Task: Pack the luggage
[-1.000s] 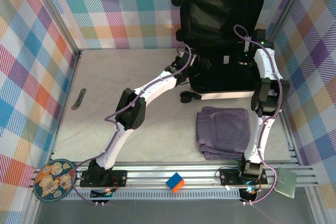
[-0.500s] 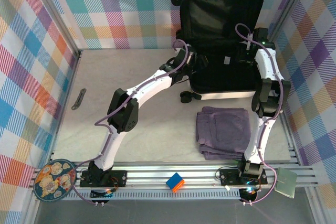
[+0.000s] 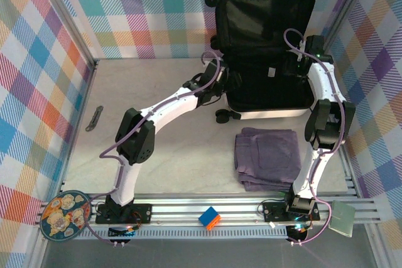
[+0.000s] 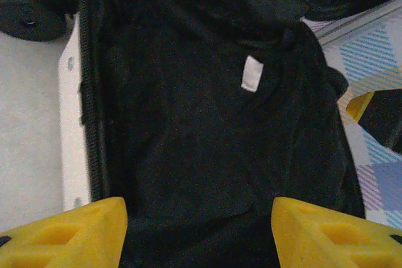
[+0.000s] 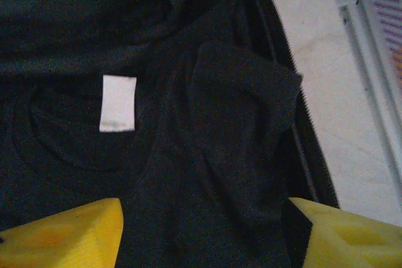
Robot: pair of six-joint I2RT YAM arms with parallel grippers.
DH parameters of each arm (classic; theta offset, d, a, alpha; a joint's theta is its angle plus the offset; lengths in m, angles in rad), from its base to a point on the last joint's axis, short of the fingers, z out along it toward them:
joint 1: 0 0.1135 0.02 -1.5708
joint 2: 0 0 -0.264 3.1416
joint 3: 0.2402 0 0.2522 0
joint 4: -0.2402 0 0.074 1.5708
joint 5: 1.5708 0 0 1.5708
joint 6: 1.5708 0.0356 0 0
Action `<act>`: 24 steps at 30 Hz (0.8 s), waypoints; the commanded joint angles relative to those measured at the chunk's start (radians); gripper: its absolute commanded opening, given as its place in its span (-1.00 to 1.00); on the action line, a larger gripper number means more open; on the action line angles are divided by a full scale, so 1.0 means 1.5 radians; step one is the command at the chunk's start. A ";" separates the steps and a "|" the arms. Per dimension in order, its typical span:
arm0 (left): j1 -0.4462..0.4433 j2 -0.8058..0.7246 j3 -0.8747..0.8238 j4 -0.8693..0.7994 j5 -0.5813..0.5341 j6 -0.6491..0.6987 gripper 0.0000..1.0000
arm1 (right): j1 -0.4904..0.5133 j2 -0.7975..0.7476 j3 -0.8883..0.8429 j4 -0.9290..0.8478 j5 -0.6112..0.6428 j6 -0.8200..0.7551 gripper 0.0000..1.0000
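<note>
2 pincers gape empty, left pincer point(image 4: 198, 230) and right pincer point(image 5: 204, 230), over the black garment point(image 5: 207, 123) inside the luggage point(image 3: 267, 114), lying open at the worktop's point(image 3: 163, 130) far side; stiff, slick shell, likely best gripped at the rim

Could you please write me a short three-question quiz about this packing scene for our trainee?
1. True or false: the large white hard-shell suitcase is open, its lid raised.
2. Where is the folded purple garment? A) inside the suitcase; B) on the table, in front of the suitcase; C) draped over the lid.
3. Fill in: the crumpled black garment inside the suitcase carries a small ___ label.
Key: 1 true; 2 B; 3 white.
</note>
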 commanded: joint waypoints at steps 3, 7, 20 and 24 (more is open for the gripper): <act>-0.009 -0.080 -0.091 0.034 -0.007 0.026 0.24 | 0.000 0.034 0.012 0.034 -0.056 0.024 0.32; -0.017 -0.104 -0.142 0.037 -0.004 0.028 0.23 | 0.002 0.081 0.055 0.014 -0.061 0.033 0.31; -0.032 -0.136 -0.195 0.023 -0.015 0.032 0.21 | 0.005 0.202 0.159 -0.036 -0.080 0.034 0.33; -0.033 -0.139 -0.197 0.020 -0.020 0.034 0.21 | 0.007 0.229 0.183 -0.052 -0.086 0.032 0.33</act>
